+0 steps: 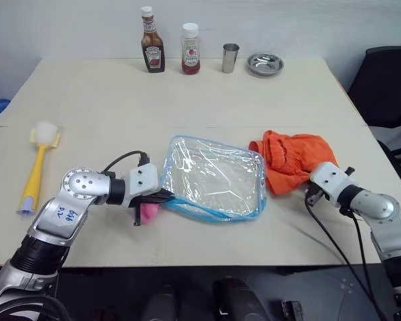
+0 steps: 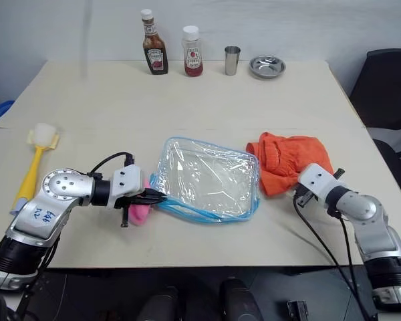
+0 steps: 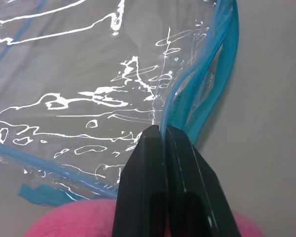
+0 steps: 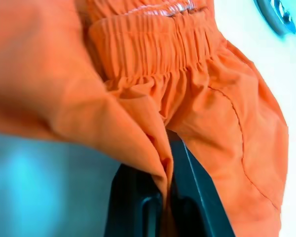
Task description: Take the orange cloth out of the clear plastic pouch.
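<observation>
Lying crumpled beside pouch: orange cloth

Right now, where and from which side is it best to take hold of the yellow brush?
Probably the yellow handle, mid-length, coming from above. The brush lies flat on the table with bare tabletop on both sides, so a pincer can straddle the slim handle. The white head looks soft and wider.

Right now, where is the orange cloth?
The orange cloth lies on the table's right side, out of and just right of the clear plastic pouch, pinched by the right gripper.
</observation>
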Robot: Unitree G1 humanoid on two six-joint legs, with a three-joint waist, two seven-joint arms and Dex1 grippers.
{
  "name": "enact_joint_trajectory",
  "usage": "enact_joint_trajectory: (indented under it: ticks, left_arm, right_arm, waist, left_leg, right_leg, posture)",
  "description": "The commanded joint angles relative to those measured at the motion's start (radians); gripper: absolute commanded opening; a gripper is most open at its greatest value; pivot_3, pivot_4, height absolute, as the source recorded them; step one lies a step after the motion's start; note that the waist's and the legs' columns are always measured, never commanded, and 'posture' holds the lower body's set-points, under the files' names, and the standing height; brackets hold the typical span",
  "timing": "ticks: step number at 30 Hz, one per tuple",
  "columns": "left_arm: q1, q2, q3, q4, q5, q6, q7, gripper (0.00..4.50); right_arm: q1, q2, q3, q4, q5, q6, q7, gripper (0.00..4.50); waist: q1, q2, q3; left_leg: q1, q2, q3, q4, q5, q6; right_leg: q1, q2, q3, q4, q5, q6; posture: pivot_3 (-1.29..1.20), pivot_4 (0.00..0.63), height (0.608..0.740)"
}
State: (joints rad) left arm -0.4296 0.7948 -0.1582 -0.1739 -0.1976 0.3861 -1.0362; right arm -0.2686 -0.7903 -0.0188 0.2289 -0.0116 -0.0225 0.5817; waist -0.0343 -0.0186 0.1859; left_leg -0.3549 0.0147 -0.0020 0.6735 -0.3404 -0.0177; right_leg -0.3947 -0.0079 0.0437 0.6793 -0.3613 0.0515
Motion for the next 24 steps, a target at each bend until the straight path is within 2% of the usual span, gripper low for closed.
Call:
enact_joint_trajectory:
  ticks: [1, 8, 12, 15, 17, 20, 24]
  left_arm:
    - [-0.016, -0.016, 0.040, 0.042, 0.001, 0.061, 0.054, 0.46]
    - [-0.014, -0.037, 0.125, 0.044, -0.058, 0.132, 0.093, 2.39]
    - [-0.020, -0.045, 0.281, 0.002, -0.215, 0.229, 0.091, 3.58]
    - [-0.020, -0.004, 0.392, -0.031, -0.340, 0.319, 0.056, 3.59]
    - [0.011, 0.074, 0.487, -0.021, -0.387, 0.330, -0.008, 3.59]
    - [0.104, 0.208, 0.605, 0.056, -0.383, 0.275, -0.133, 3.59]
    - [0.184, 0.324, 0.652, 0.220, -0.315, 0.148, -0.218, 3.59]
  right_arm:
    - [0.021, -0.014, -0.052, -0.091, 0.011, 0.060, -0.002, 0.72]
    - [0.110, -0.074, -0.137, -0.246, 0.117, 0.165, 0.134, 3.10]
    - [0.163, -0.157, -0.284, -0.347, 0.333, 0.339, 0.325, 4.47]
    - [0.198, -0.233, -0.396, -0.380, 0.474, 0.456, 0.459, 4.49]
    - [0.252, -0.305, -0.479, -0.351, 0.522, 0.534, 0.559, 4.49]
    - [0.338, -0.383, -0.584, -0.239, 0.535, 0.596, 0.674, 4.49]
    - [0.371, -0.413, -0.641, -0.111, 0.512, 0.592, 0.715, 4.49]
  waist:
    - [0.005, 0.000, 0.000]
    - [0.005, 0.000, 0.000]
    - [0.006, 0.000, 0.000]
    - [0.007, 0.000, 0.001]
    - [0.006, 0.000, 0.001]
    - [0.005, 0.000, 0.001]
    - [0.006, 0.000, 0.001]
  left_leg:
    - [0.000, 0.000, 0.000, 0.000, 0.000, 0.000]
    - [0.000, 0.000, 0.000, 0.000, -0.001, 0.001]
    - [0.000, 0.000, 0.000, 0.000, -0.001, 0.001]
    - [-0.002, 0.000, -0.002, 0.000, -0.001, 0.001]
    - [-0.002, 0.000, -0.002, -0.001, -0.001, 0.001]
    - [-0.001, 0.000, -0.002, -0.005, -0.001, 0.001]
    - [0.001, 0.000, -0.002, -0.008, -0.001, 0.002]
  right_leg:
    - [0.000, 0.000, 0.000, 0.000, 0.000, 0.000]
    - [0.000, 0.000, 0.000, 0.000, 0.000, 0.000]
    - [0.000, 0.000, 0.000, 0.000, 0.000, 0.000]
    - [0.000, 0.000, -0.002, -0.001, 0.000, 0.000]
    - [0.000, 0.000, -0.002, -0.002, 0.000, 0.000]
    - [0.001, 0.000, -0.003, -0.006, 0.000, 0.000]
    - [0.002, -0.001, -0.002, -0.010, 0.000, 0.000]
  posture:
    - [0.00, 0.150, 0.740]
    - [0.00, 0.150, 0.740]
    - [0.00, 0.150, 0.740]
    - [0.00, 0.150, 0.740]
    - [0.00, 0.150, 0.740]
    - [0.00, 0.150, 0.740]
    - [0.00, 0.150, 0.740]
